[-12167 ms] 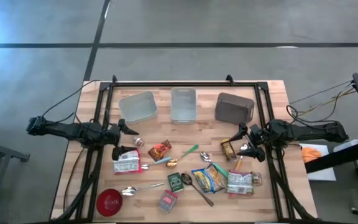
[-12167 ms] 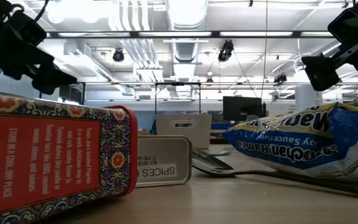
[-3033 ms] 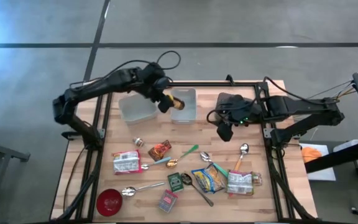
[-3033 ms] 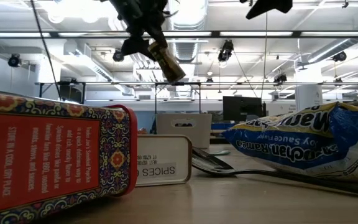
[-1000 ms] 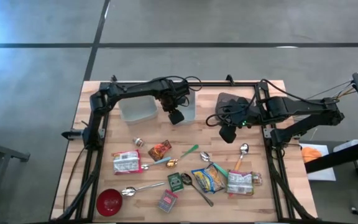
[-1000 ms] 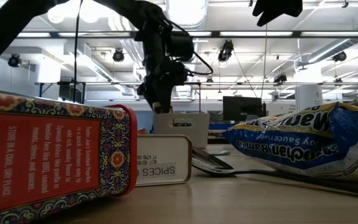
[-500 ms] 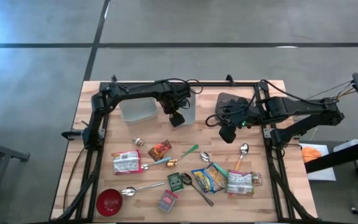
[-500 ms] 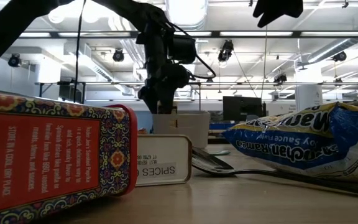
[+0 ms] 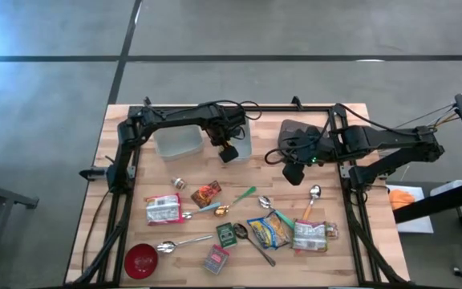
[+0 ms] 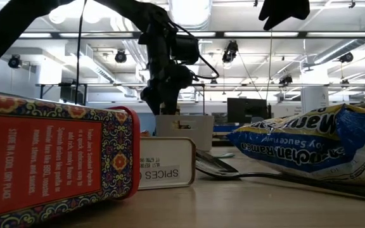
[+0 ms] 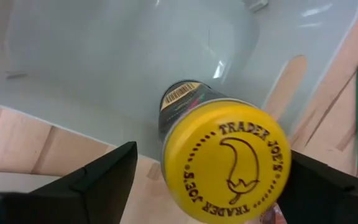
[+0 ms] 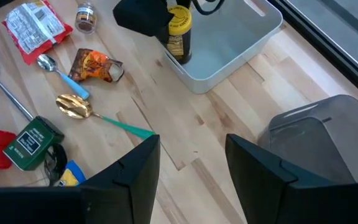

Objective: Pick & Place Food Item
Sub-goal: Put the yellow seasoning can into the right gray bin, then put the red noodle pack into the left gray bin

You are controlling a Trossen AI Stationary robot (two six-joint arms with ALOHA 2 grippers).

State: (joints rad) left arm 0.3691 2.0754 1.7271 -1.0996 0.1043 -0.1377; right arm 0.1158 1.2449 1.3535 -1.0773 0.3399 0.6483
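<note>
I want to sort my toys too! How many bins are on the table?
3, along the back edge: the left clear bin, the middle clear bin with the jar in it, and the grey bin on the right.

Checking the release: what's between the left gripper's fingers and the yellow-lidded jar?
Nothing. In the left wrist view the fingers flank the yellow-lidded jar with open gaps, showing only the clear bin and table behind.

Glossy yellow lid (image 11: 227,163); translucent plastic bin (image 12: 241,34); wooden table (image 9: 351,128).
</note>
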